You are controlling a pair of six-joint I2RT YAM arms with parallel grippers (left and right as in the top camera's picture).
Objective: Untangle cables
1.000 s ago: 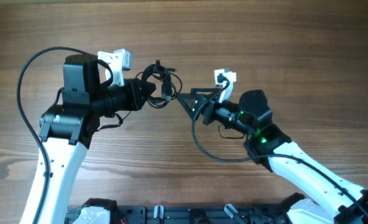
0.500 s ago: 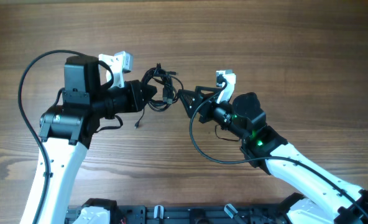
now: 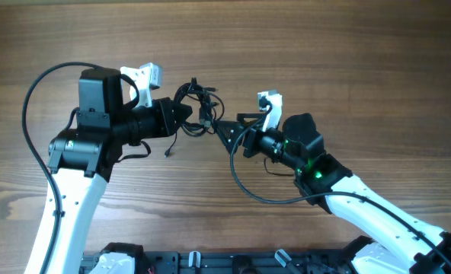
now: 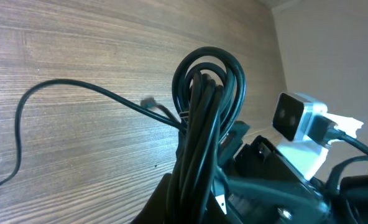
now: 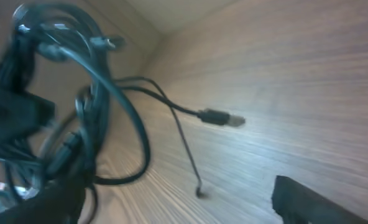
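Note:
The cables (image 3: 199, 103) are thin black cords bunched in a loopy tangle above the wooden table. My left gripper (image 3: 186, 118) is shut on the tangle; in the left wrist view the loops (image 4: 209, 93) rise out of the left gripper (image 4: 199, 190). One loose strand (image 4: 66, 90) trails left. A thin strand end (image 3: 168, 152) hangs below. My right gripper (image 3: 224, 128) stands open just right of the tangle, holding nothing. The right wrist view has the tangle (image 5: 78, 93) at left, a silvery plug (image 5: 224, 118) in mid-frame, and the right gripper (image 5: 178, 208) open, with one finger (image 5: 314, 202) at the bottom right.
The wooden table (image 3: 347, 61) stretches all round both arms. Each arm's own thicker black cable (image 3: 248, 190) loops beside it, one at the left (image 3: 31, 99) and one under the right wrist. A black rail (image 3: 225, 262) runs along the front edge.
My right gripper has opened wider. A thin strand end has dropped below the left gripper. The left arm has stayed put.

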